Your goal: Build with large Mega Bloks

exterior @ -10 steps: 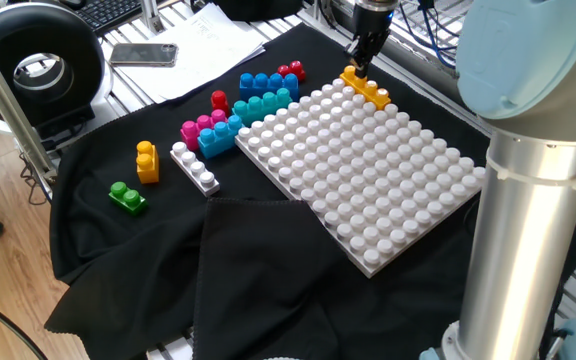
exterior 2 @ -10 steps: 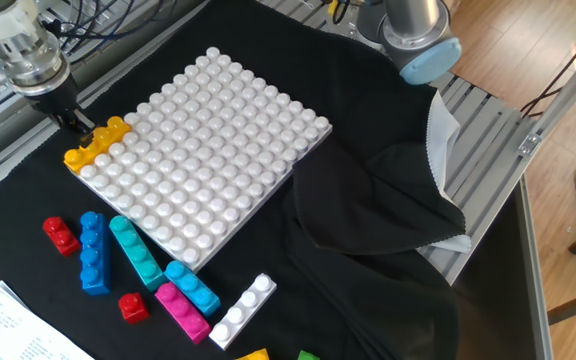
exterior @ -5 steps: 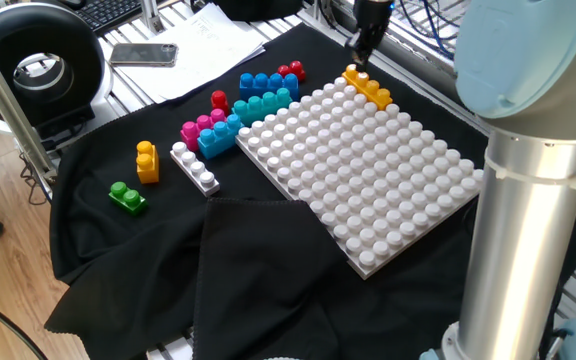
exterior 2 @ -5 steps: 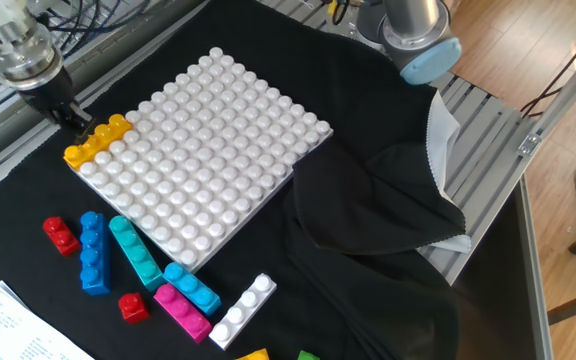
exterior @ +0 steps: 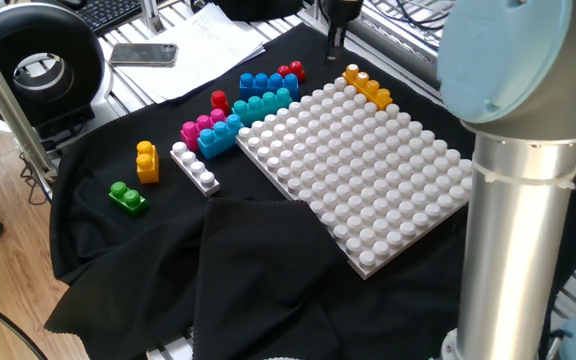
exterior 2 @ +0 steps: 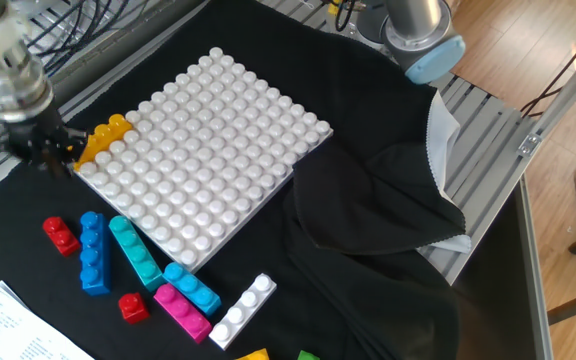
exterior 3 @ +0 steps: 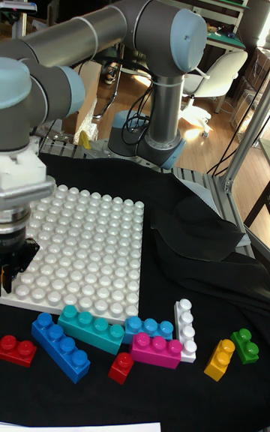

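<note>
The tool (exterior 2: pixel 53 150) hangs blurred beside the orange brick (exterior 2: pixel 103 139) on the white board (exterior 2: pixel 203 150); its finger spread is unclear

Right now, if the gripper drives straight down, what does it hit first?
The gripper would probably meet the black cloth just off the white studded board's corner, beside the yellow-orange plastic brick. Depth is unclear, so it could clip that brick.

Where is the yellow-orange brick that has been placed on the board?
The yellow-orange brick sits along the white studded board's far corner edge in one fixed view, near the raised tool; in the other fixed view it is at the board's left corner.
</note>
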Robot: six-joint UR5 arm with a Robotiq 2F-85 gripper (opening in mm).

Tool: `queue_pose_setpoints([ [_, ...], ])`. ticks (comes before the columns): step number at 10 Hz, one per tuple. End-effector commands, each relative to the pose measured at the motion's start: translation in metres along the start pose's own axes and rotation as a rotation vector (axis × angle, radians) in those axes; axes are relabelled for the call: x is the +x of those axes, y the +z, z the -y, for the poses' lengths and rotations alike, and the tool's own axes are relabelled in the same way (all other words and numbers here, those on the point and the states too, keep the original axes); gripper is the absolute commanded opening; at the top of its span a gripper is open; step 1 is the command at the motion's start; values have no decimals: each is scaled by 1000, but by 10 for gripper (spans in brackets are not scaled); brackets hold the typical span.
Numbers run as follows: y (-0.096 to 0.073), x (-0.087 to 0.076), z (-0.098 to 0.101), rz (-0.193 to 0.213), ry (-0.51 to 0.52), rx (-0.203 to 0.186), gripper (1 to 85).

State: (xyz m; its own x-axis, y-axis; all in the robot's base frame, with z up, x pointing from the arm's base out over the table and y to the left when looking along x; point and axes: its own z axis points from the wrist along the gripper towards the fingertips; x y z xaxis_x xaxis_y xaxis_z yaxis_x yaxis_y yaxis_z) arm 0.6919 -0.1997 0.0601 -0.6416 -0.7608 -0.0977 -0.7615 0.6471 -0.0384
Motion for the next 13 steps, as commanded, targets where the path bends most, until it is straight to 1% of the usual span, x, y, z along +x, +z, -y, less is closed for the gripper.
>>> queue_pose_setpoints([
  [1,23,-17,16,15,-309,27,850],
  [2,27,-20,18,21,-351,33,850],
  [3,30,-22,17,22,-375,30,850],
  [5,35,-25,20,24,-440,40,850],
  [6,37,-30,19,31,-470,40,850],
  [7,40,-41,20,44,-517,41,850],
  [8,43,-47,21,46,-551,49,847],
  [10,54,-58,19,57,-580,47,810],
  [11,57,-62,17,68,-583,42,810],
  [13,60,-66,16,72,-583,42,777],
])
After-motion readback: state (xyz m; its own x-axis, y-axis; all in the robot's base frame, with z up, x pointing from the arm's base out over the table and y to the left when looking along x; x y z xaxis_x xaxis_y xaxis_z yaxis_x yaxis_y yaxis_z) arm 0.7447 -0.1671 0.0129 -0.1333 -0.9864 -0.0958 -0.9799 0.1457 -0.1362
